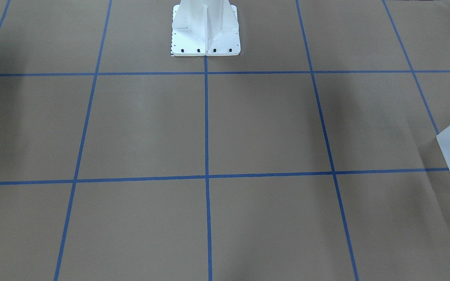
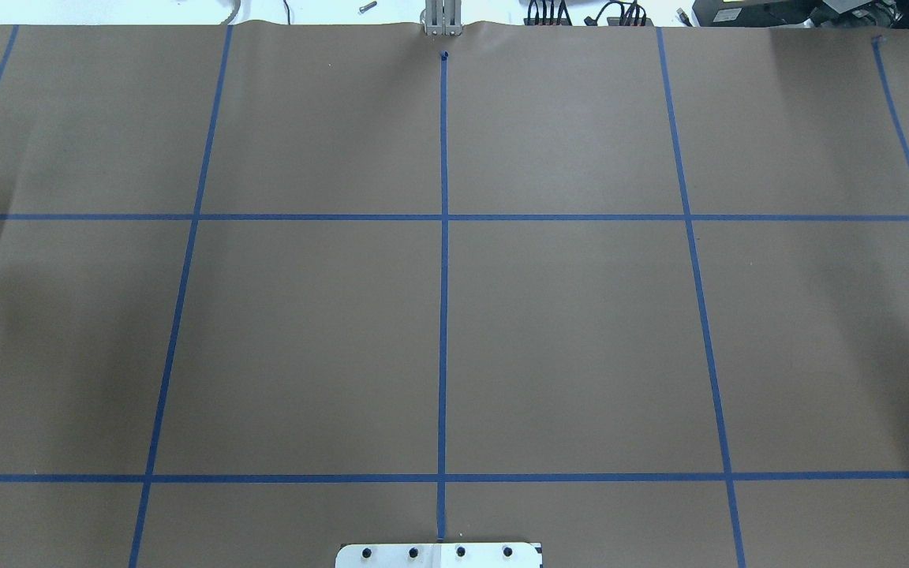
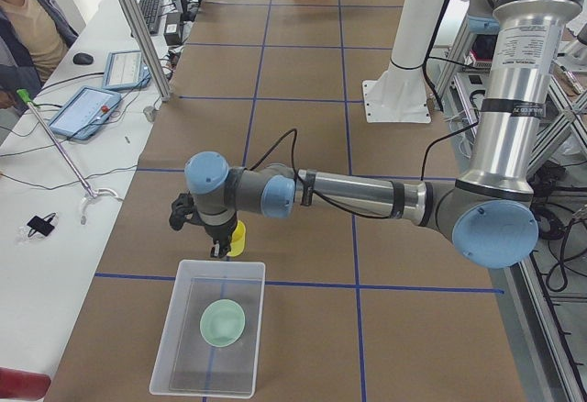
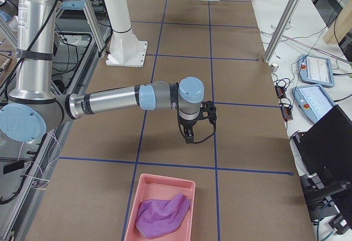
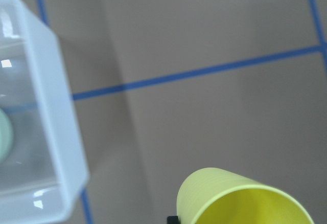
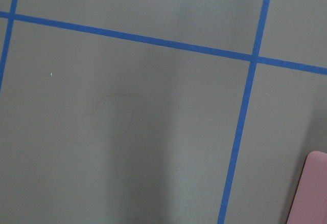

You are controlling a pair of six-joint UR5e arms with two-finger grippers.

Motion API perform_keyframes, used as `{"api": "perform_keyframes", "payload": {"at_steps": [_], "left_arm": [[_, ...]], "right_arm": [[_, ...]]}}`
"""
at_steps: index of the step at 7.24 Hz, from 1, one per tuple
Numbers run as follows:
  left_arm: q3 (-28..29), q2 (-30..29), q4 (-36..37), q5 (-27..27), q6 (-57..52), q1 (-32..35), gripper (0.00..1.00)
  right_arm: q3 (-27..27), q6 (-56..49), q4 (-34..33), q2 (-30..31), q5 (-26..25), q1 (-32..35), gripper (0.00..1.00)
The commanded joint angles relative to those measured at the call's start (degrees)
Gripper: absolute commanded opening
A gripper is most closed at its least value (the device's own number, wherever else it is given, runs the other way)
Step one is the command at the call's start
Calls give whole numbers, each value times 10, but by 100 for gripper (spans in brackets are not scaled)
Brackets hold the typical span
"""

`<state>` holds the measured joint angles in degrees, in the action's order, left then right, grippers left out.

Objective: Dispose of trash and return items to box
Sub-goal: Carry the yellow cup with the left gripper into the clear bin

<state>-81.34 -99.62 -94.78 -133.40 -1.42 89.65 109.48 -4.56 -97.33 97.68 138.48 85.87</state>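
Brown paper gridded with blue tape (image 2: 444, 237) covers the desk (image 2: 581, 331), with the white robot base (image 1: 205, 35) at its middle and an operator (image 3: 27, 16) seated alongside. The left arm (image 3: 358, 195) stretches low and level, its left fingers (image 3: 220, 248) pointing down just beside the box's (image 3: 174, 324) end wall. The yellow cup (image 3: 238, 238) is right at them and the green bowl (image 3: 223, 322) lies inside the box. The right arm (image 4: 110, 102) reaches out likewise, right fingers (image 4: 190, 136) over the paper near a pink tray (image 4: 184, 183) holding a purple cloth (image 4: 162, 214); clenched or released, I cannot tell for the right gripper, while the left one is closed.
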Motion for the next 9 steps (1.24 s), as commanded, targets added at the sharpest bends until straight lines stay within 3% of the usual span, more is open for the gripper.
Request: {"api": "perform_keyframes", "payload": {"at_steps": [1, 2, 5, 9], "left_arm": [[205, -69, -71, 2, -98, 75, 0], [245, -75, -89, 4, -97, 90, 0], [441, -143, -228, 27, -53, 90, 0], [535, -148, -315, 29, -2, 86, 0]], "right_arm": [[4, 0, -1, 2, 0, 0, 100], [3, 0, -1, 2, 0, 0, 100], [3, 0, -1, 3, 2, 0, 100], [2, 0, -1, 2, 6, -1, 100]]}}
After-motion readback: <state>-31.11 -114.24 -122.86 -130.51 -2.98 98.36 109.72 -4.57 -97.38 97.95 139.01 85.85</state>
